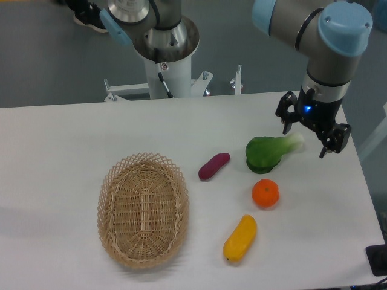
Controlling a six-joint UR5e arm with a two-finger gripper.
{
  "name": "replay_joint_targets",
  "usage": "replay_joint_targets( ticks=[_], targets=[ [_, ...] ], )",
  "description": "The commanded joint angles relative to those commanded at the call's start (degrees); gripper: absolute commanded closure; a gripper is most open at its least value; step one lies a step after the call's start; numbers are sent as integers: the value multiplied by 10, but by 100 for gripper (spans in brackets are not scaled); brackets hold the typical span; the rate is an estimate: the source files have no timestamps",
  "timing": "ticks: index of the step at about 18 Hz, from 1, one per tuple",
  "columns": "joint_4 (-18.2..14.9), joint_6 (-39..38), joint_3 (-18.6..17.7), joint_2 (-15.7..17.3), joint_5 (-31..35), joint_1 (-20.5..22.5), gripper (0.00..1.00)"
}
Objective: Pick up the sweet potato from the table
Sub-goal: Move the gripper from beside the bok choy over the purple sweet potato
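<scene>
Sweet potato (214, 166) lies on the table (60, 139) near the middle, tilted so one end points up toward the right, with bare white surface on every side — that gives you room to bring fingers down across its narrow width. A wicker basket (144, 209) sits to its left, near but apart. To its right, just beside it, is a leafy green vegetable, probably bok choy (269, 153); an orange (265, 193) and a yellow-orange oblong fruit (240, 238) lie lower right. Your gripper (313, 132) hangs at the far right, past the bok choy's white stem, jaws spread and holding nothing — well apart from the tuber. You'd judge the pick not yet begun: you need to travel left over the greens, then turn the wrist so the fingers straddle the tuber's short axis. Watch the bok choy on the way across.
</scene>
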Motion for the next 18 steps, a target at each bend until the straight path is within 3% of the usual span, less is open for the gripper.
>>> replay_joint_targets(
  ticks=[8,12,14,18],
  targets=[
    [1,-8,-18,0,-1,-4,0],
    [3,-24,-67,12,-2,-8,0],
    [28,-66,-100,20,-2,-18,0],
    [118,-120,-176,24,4,-57,0]
  ],
)
